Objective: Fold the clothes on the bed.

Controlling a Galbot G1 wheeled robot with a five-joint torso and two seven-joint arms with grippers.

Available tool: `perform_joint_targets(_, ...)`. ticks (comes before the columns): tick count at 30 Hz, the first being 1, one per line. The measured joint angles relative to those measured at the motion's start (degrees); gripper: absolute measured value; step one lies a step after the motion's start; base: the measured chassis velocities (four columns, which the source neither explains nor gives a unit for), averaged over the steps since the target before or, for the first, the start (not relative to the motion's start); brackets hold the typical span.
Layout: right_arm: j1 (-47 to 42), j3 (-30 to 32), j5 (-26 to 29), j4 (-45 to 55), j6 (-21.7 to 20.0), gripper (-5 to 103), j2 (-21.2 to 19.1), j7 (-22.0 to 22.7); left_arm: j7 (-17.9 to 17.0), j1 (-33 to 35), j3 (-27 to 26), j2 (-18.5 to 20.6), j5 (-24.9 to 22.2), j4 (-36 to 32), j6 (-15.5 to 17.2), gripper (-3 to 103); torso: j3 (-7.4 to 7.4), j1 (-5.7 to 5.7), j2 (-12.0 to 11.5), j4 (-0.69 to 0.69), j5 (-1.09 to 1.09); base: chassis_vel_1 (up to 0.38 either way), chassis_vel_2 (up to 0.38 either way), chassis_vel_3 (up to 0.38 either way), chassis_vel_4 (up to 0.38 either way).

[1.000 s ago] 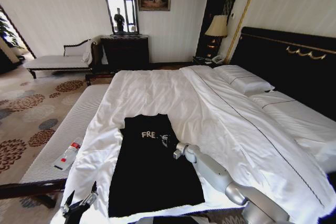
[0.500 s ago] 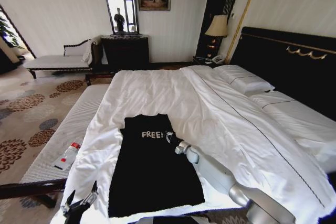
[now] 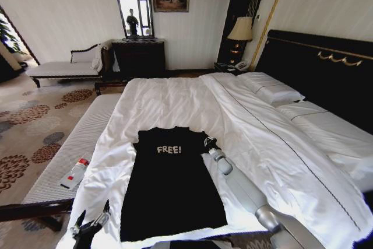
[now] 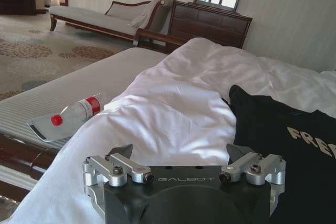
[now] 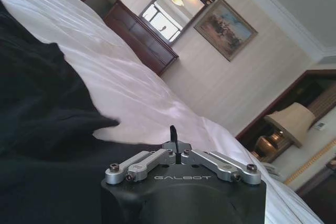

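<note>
Lying flat on the white bed [image 3: 175, 100] near its foot, the T-shirt [image 3: 172, 182] wants a low pinch of its right sleeve edge by the right gripper [image 3: 208, 142], fingers pressed together, while the left gripper [image 3: 88, 226] waits spread apart.

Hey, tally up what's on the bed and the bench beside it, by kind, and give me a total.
T-shirts: 1, the black T-shirt lying on the bed
Pillows: 2, near the headboard
Bottles: 1, a water bottle on the striped bench
Total: 4
</note>
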Motion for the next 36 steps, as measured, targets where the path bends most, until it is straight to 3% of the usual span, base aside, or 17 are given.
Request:
perform_joint_targets(3,0.19,2.24,-1.96,-1.81,0.13,0,0.37,0.95,0.0,0.18,-0.15,0.03,0.19,-0.4,0.09,100,0.0,0.0,0.0,0.0,0.0,0.0,0.0,0.0,0.0)
perform_joint_targets(14,-1.52,2.69,-0.97,-2.51,0.9,0,0.53,0.02,-0.2,-0.17,-0.17,0.15,1.1,-1.5,0.99,100,0.0,0.0,0.0,-0.01,-0.01,0.0,0.0,0.0,0.0)
perform_joint_targets(17,-2.86,0.78,0.02,0.3,3.39,0,0.01,-1.54,-0.27,-0.18,-0.07,0.03,1.17,-1.4,1.01,100,0.0,0.0,0.0,-0.02,-0.02,0.0,0.0,0.0,0.0)
perform_joint_targets(25,-3.96,-6.7,0.46,7.16,4.21,0,0.97,-1.58,-0.28,-0.14,-0.06,-0.14,1.0,-0.88,0.9,100,0.0,0.0,0.0,0.01,0.0,0.0,0.0,0.0,0.0)
perform_joint_targets(36,-3.29,-13.07,-0.86,6.14,4.58,0,3.58,-0.87,-0.28,-0.54,-1.27,-0.06,0.17,-0.54,1.0,100,0.0,0.0,0.0,-0.01,-0.01,0.0,0.0,0.0,0.0)
